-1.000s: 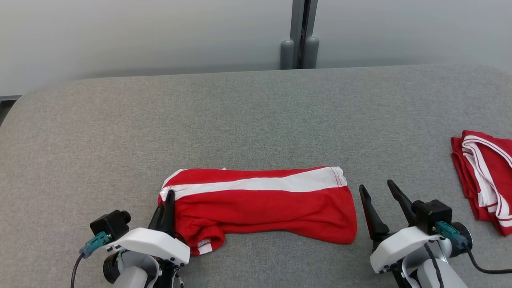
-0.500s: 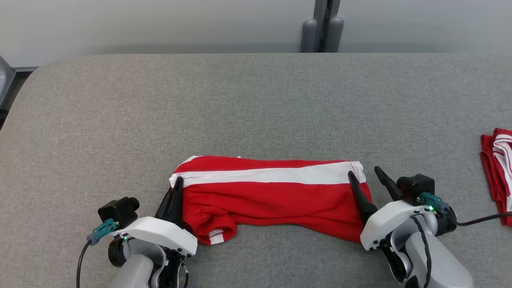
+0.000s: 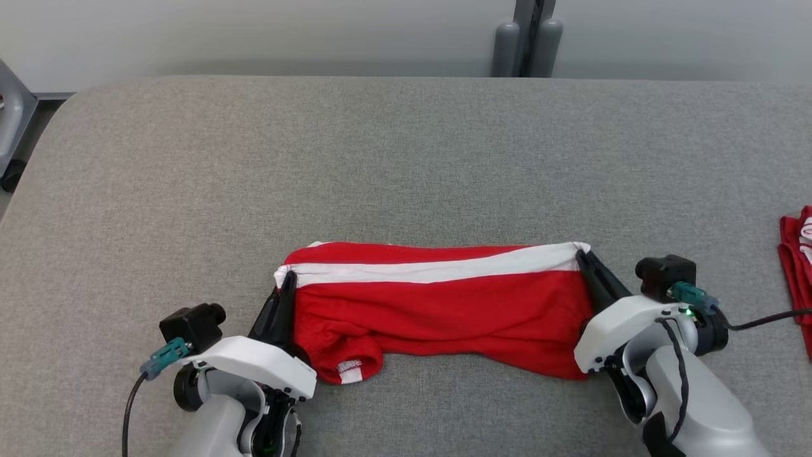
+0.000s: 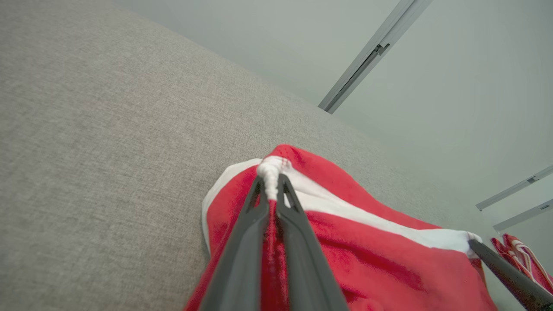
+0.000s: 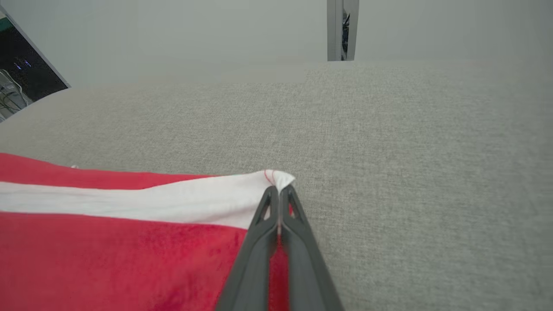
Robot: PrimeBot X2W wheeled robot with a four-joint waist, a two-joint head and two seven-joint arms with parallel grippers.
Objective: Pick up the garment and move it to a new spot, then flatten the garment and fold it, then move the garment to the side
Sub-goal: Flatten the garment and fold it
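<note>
The garment [image 3: 444, 311] is red with a white stripe and lies folded into a long band near the front of the grey table [image 3: 380, 158]. My left gripper [image 3: 288, 279] is shut on its left end, pinching the white hem [image 4: 270, 172] between the fingertips. At the other end my right gripper [image 3: 582, 257] is shut on the far right corner, where the white stripe [image 5: 173, 201] meets the fingers [image 5: 263, 229]. In the left wrist view the right gripper's finger [image 4: 510, 276] shows at the far end of the garment [image 4: 367, 250].
A second red and white cloth [image 3: 798, 254] lies at the table's right edge, also visible as the same cloth [image 4: 522, 259] in the left wrist view. A grey post [image 3: 526, 38] stands behind the table. A grey frame with a wheel [image 3: 11, 139] sits off the left edge.
The right gripper moved in to the garment's right end and shut on its corner. The left gripper stayed shut on the left end. The head camera shifted, so the scene sits further right.
</note>
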